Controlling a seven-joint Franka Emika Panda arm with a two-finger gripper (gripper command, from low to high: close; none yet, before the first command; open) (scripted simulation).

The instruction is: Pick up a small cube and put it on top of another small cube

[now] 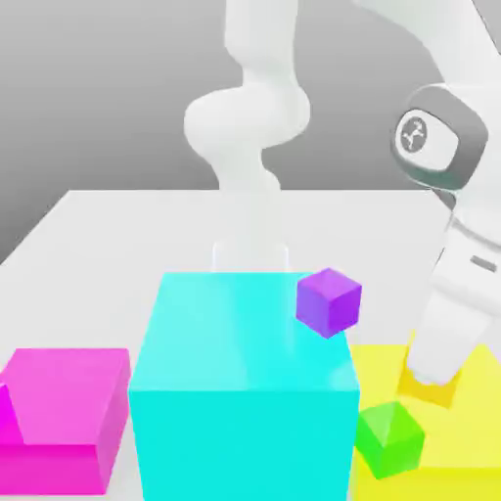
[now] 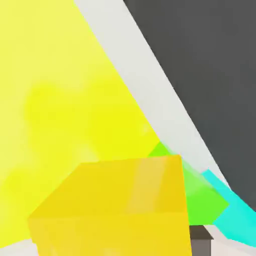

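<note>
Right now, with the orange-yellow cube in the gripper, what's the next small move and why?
Probably carry it sideways toward the green cube. The gripper is shut on the orange-yellow cube above the yellow block, and in the exterior view the green cube sits lower and to the left of it, so the held cube is not yet over its target.

I see a pale white tabletop (image 1: 88, 220) carrying three big blocks along its near side. A flat magenta block (image 1: 68, 411) lies at the exterior view's left, a tall cyan block (image 1: 245, 391) stands in the middle, and a flat yellow block (image 1: 470, 421) lies at the right, just beside the cyan one.
</note>
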